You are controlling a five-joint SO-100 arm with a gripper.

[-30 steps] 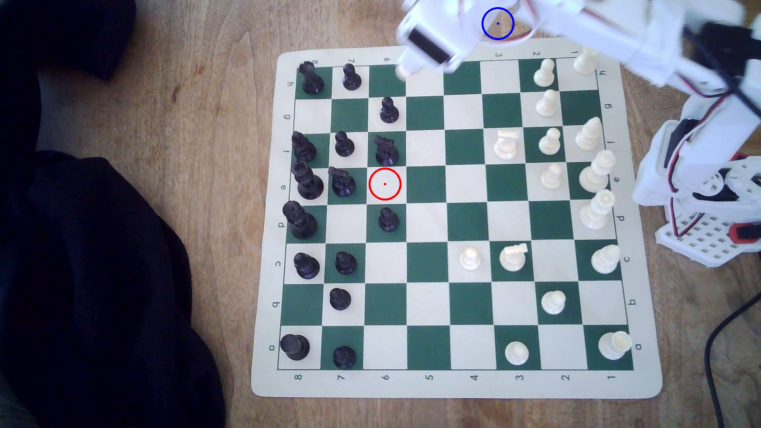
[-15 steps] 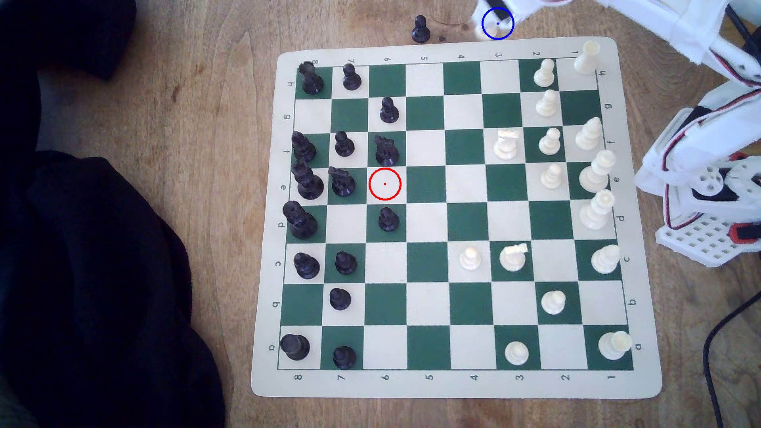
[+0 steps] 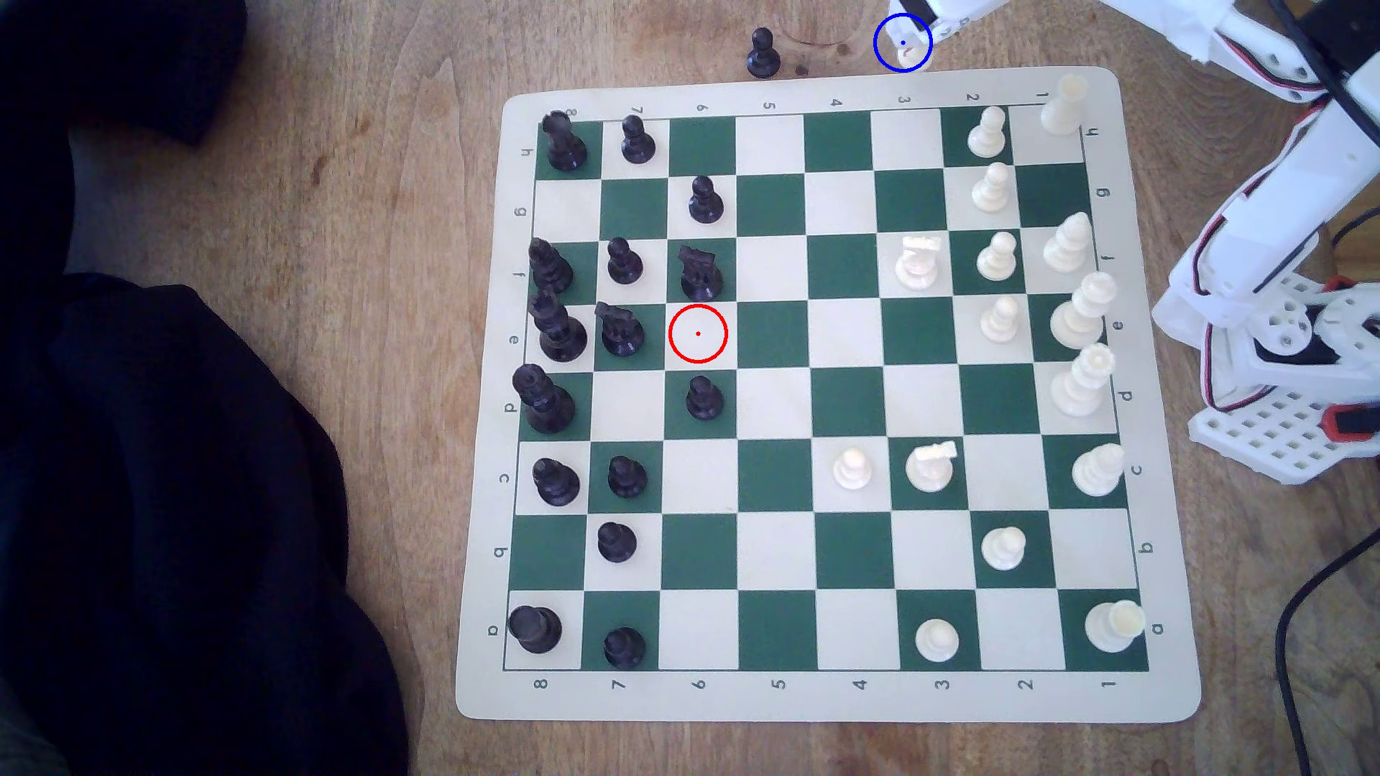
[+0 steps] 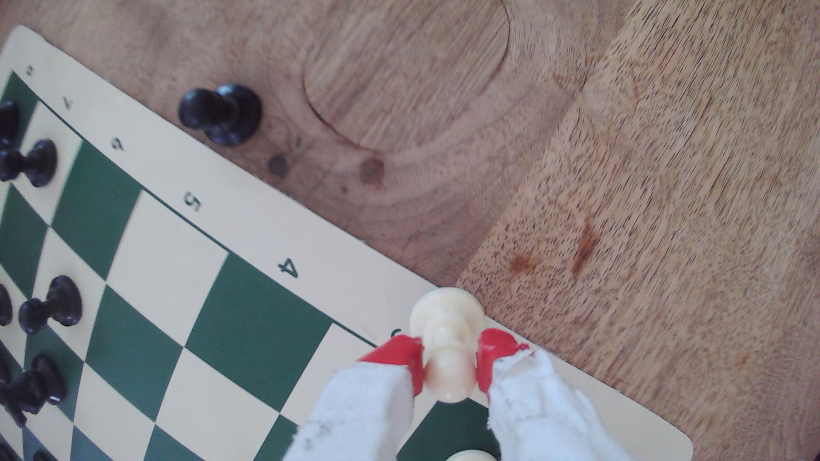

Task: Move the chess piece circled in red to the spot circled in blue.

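The pawn (image 4: 447,341) looks to be made of smooth cream plastic with a slight sheen (a seam line can just be made out on the head). The gripper (image 4: 448,365) tips are done in red plastic, matt, and behind them the fingers (image 4: 364,412) are wrapped in something white and fuzzy, frayed at the edges like cloth or tape. The table (image 4: 621,177) is bare wood, open-grained, stained in spots. The mat (image 3: 478,448) looks like a thin flexible sheet, printed, matt. The black pawn (image 4: 219,113) is finished in glossier plastic.
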